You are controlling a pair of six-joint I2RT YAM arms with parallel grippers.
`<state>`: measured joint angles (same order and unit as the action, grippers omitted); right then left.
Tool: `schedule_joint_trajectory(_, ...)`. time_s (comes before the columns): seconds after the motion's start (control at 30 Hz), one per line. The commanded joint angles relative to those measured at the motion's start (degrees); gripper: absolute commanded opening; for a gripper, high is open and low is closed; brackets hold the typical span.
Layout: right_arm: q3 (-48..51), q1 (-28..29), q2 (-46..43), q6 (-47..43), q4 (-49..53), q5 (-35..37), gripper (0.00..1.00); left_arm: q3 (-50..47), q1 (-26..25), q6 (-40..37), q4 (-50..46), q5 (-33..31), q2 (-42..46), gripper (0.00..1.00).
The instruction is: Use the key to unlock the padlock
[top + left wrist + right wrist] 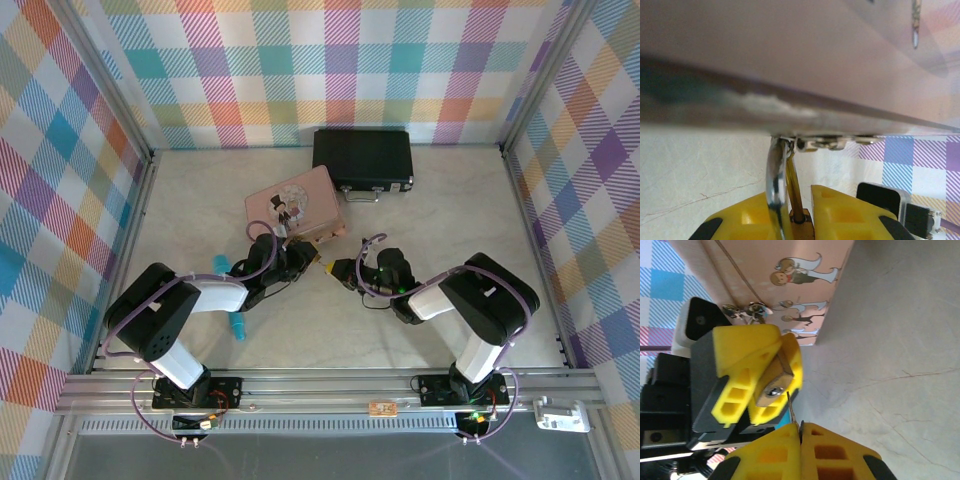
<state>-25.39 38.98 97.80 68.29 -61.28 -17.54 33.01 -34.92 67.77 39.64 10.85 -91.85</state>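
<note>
By pink tin edge: left hand grips padlock, right hand pinches key.

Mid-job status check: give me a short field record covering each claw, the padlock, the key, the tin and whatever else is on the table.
left claw: shut on the padlock
right claw: shut on the key
key tip: at the padlock's keyhole face; cannot tell whether it is inserted
shackle: runs up to the clasp on the pink tin
black case: closed, beyond the tin by the far wall
teal pen: on the table, partly under the left arm
</note>
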Motion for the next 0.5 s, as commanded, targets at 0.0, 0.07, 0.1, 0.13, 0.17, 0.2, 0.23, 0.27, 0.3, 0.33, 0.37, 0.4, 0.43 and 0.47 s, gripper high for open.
schedule_joint_trajectory(0.0, -0.1, 0.5, 0.5, 1.4, -5.0, 0.1, 0.00, 0.0, -0.7, 0.9, 5.6, 0.2, 1.3, 0.00)
schedule_joint_trajectory(0.07, -0.2, 0.6, 0.6, 1.5, -5.2, 0.1, 0.00, 0.0, -0.8, 1.0, 6.3, 0.3, 0.9, 0.00)
schedule_joint_trajectory(0.1, -0.3, 0.6, 0.8, 1.6, -5.4, 0.2, 0.00, 0.0, -0.8, 1.2, 6.6, 0.3, 0.8, 0.00)
schedule_joint_trajectory(0.13, -0.3, 0.6, 1.1, 1.6, -5.7, 0.2, 0.00, -0.1, -0.8, 1.3, 6.9, 0.4, 0.7, 0.00)
schedule_joint_trajectory(0.17, -0.4, 0.6, 1.4, 1.8, -6.0, 0.4, 0.00, -0.1, -0.9, 1.4, 7.1, 0.5, 0.7, 0.00)
schedule_joint_trajectory(0.2, -0.4, 0.7, 1.8, 2.0, -6.6, 0.4, 0.00, -0.1, -0.9, 1.4, 7.2, 0.5, 0.7, 0.00)
schedule_joint_trajectory(0.23, -0.5, 0.7, 2.4, 2.3, -7.6, 0.4, 0.00, -0.1, -0.9, 1.5, 7.2, 0.5, 1.0, 0.00)
schedule_joint_trajectory(0.27, -0.6, 0.7, 3.0, 2.5, -8.2, 0.4, 0.00, -0.1, -0.9, 1.5, 7.2, 0.5, 1.1, 0.00)
schedule_joint_trajectory(0.3, -0.7, 0.6, 3.4, 2.8, -8.8, 0.5, 0.00, -0.1, -0.9, 1.4, 7.2, 0.5, 1.2, 0.00)
schedule_joint_trajectory(0.33, -0.8, 0.7, 3.9, 2.8, -9.6, 0.5, 0.00, -0.1, -0.9, 1.4, 7.3, 0.5, 1.3, 0.00)
schedule_joint_trajectory(0.37, -0.8, 0.7, 4.4, 3.2, -10.3, 0.6, 0.00, -0.1, -1.0, 1.4, 7.3, 0.5, 1.5, 0.00)
schedule_joint_trajectory(0.4, -0.8, 0.7, 4.8, 3.4, -11.4, 0.6, 0.00, -0.2, -1.0, 1.3, 7.3, 0.6, 1.5, 0.00)
schedule_joint_trajectory(0.43, -0.7, 0.7, 5.4, 3.6, -12.9, 0.5, 0.00, -0.2, -1.0, 1.3, 7.2, 0.6, 1.6, 0.00)
schedule_joint_trajectory(0.47, -0.8, 0.7, 5.7, 3.9, -14.0, 0.4, 0.00, -0.2, -1.1, 1.3, 7.3, 0.7, 1.6, 0.00)
